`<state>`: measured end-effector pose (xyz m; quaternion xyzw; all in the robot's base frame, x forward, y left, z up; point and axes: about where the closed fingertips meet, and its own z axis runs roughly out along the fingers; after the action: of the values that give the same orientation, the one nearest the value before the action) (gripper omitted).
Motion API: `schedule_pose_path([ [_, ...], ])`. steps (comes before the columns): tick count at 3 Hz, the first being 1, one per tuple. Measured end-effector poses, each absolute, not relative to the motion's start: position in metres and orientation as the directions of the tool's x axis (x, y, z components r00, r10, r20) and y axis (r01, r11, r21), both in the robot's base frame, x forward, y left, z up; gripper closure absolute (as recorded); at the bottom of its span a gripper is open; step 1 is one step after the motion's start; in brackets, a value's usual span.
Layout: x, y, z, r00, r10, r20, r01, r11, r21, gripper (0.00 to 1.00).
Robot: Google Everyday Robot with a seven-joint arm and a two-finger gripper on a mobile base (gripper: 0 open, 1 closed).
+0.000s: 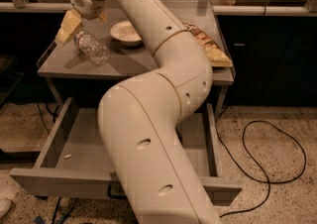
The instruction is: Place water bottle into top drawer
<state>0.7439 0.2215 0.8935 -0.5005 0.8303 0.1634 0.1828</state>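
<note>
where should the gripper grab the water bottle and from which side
Around the ribbed middle of the water bottle, from above, closing across its width: it lies on its side on the table, cap towards the gripper, which hangs open over that end.

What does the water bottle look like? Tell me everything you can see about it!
The water bottle is small, clear and crinkly, and looks like thin plastic with ribbed sides. It lies on its side on the grey table top, left of the white bowl, not in the open top drawer below. Its neck end points up-left at the gripper, which hovers over that end with jaws open. I cannot tell if they touch it.
</note>
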Motion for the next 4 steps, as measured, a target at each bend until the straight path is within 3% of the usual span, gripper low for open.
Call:
schedule_pose_path([
  [4,0.769,0.225,0.859,-0.464,-0.757,-0.459,-0.874,0.476,0.097,0.00],
])
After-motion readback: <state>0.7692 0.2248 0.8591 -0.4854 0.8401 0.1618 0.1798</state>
